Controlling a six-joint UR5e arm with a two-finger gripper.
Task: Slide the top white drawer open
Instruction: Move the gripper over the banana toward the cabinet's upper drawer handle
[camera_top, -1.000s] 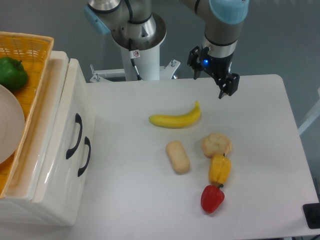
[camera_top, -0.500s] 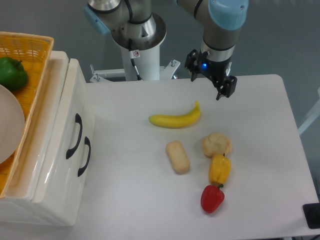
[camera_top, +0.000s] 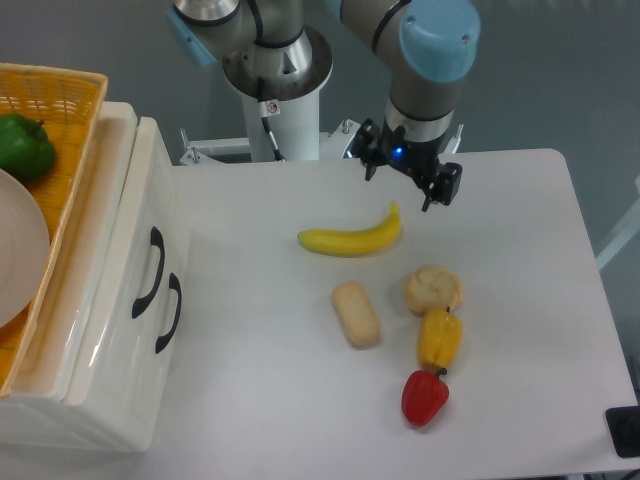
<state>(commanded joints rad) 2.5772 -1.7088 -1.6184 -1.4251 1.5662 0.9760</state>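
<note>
Gripper (camera_top: 404, 178) at about 1 o'clock on the bench (camera_top: 520, 260), near the far edge, just past the banana (camera_top: 351, 238); 2 dark fingers splayed apart, nothing between them. Fingertips foreshortened by the overhead angle, so height above the bench not readable.

Top white drawer (camera_top: 150, 262) at 9 o'clock, shut flush with the cabinet front, black arched handle facing the bench. Lower drawer (camera_top: 168, 318) just beside it, with its own handle, only a narrow strip of its face showing. Cabinet cut off by the left edge.

On top of the cabinet, wicker basket (camera_top: 62, 170) cropped at the left, holding a green pepper (camera_top: 24, 146) and a pale plate (camera_top: 20, 250), both partly out of frame.

Mid-bench: bread roll (camera_top: 356, 314), round bun (camera_top: 433, 289), yellow pepper (camera_top: 439, 338) touching the bun, red pepper (camera_top: 425, 397) just beneath. Dark object (camera_top: 624, 430) at 5 o'clock, clipped by the corner, not identifiable.
</note>
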